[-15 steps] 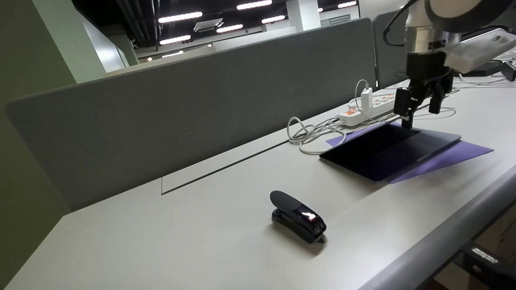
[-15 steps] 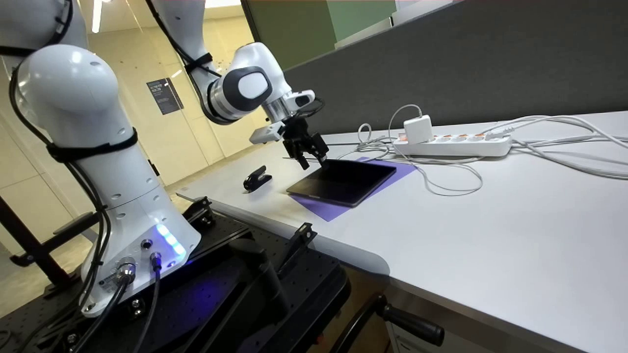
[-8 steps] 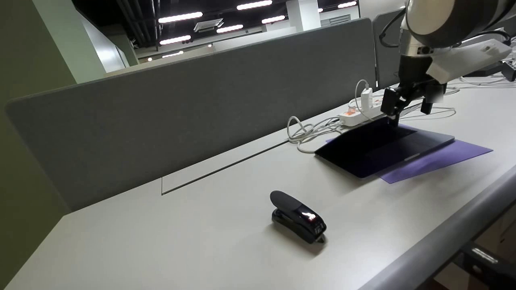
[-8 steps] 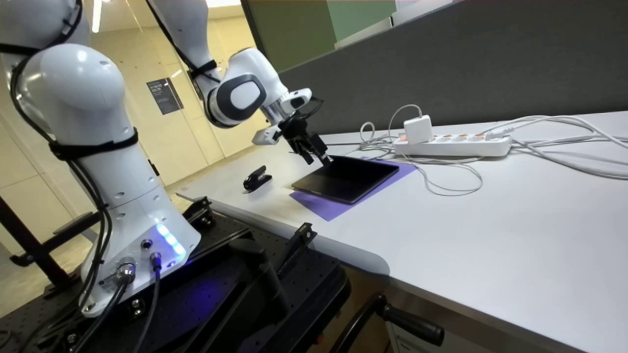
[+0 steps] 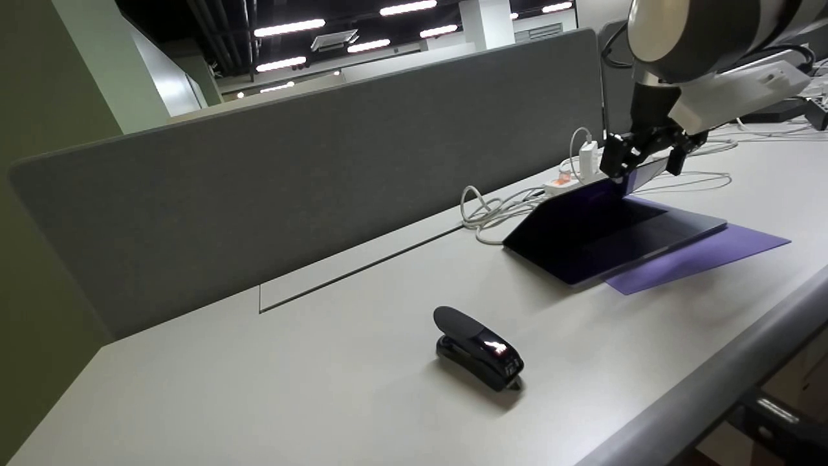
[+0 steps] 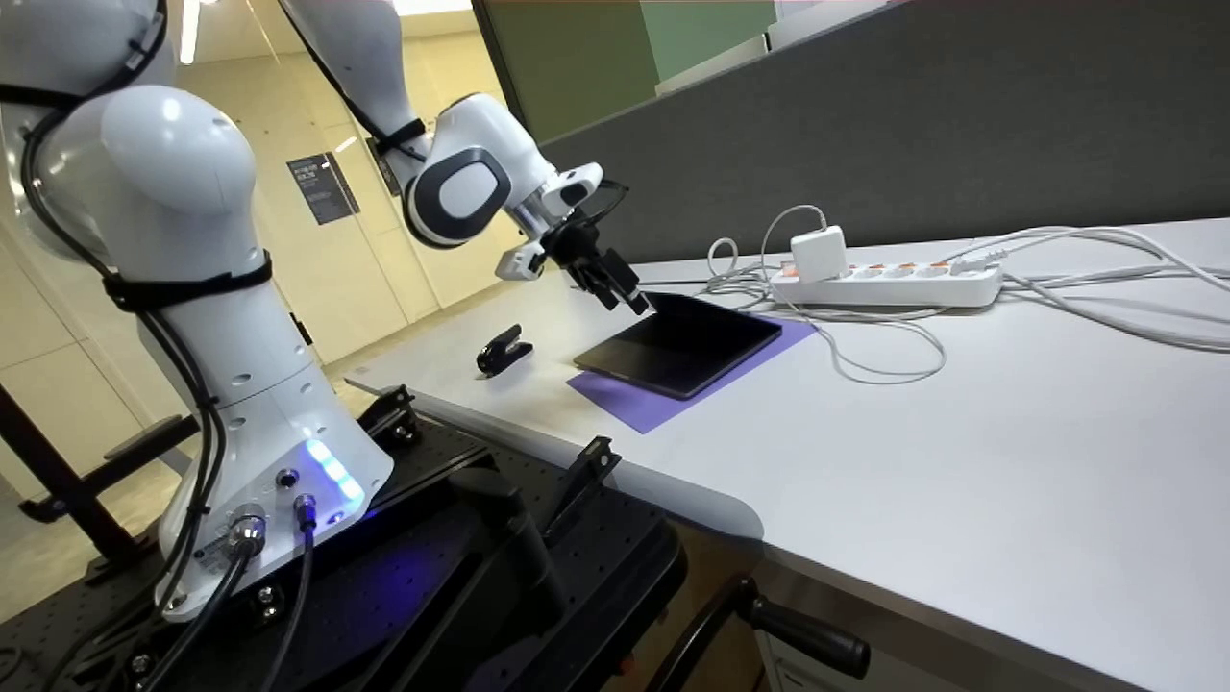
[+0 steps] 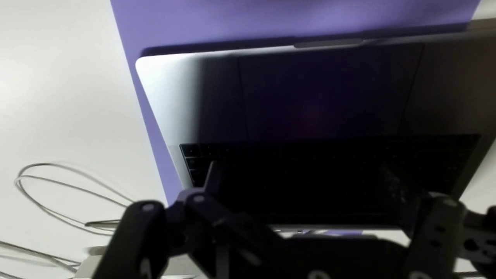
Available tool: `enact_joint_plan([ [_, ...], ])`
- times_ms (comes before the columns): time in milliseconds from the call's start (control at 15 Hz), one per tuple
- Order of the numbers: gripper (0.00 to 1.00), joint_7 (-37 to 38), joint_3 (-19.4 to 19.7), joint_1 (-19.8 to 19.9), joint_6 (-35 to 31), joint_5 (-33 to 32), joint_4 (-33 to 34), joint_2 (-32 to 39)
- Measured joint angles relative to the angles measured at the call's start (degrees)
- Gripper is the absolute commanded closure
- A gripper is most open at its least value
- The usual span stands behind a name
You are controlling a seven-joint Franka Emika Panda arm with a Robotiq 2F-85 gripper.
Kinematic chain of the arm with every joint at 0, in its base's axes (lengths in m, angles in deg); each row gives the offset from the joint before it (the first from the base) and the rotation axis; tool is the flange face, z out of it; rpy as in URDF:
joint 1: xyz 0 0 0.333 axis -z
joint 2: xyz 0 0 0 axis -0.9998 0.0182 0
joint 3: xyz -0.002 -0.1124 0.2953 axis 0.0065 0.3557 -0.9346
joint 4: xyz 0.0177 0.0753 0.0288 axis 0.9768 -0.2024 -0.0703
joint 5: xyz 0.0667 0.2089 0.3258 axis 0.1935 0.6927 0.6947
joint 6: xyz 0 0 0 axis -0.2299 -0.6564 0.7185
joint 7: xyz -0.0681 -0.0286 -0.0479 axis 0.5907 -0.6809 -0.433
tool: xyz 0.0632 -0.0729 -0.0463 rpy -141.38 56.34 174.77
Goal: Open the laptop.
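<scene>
Two fingers point(image 5: 613, 155) of the gripper point(image 5: 647, 175) stand wide apart at the part-raised lid point(image 5: 582, 204) of the laptop point(image 5: 640, 239).

In an exterior view, the laptop rests on a purple sheet point(image 5: 702, 255), its left end reaching past the sheet over the pale desk point(image 5: 291, 388); white cables point(image 5: 475, 219) lie just beside its far left corner, the stapler point(image 5: 479, 353) sits well apart, left and nearer, and a grey partition point(image 5: 356, 175) lines the far side. One finger overlaps the lid's inner face; whether it touches cannot be told. In an exterior view, the white power strip point(image 6: 889, 286) lies beyond the laptop to the right, with a broad run of desk from there to the near edge. In the wrist view, nothing is clamped between the fingers, which stand before the dark keyboard point(image 7: 194, 159); the laptop's front edge crosses the purple sheet.
</scene>
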Motion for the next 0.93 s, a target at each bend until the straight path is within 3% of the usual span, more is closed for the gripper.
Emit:
enact_joint_plan([
  [467, 0.00, -5.5, 3.7, -3.8, 0.9, 5.2, 0.4, -1.6],
  [933, 0.00, -12.5, 10.9, -7.8, 9.6, 5.4, 1.0, -5.4],
])
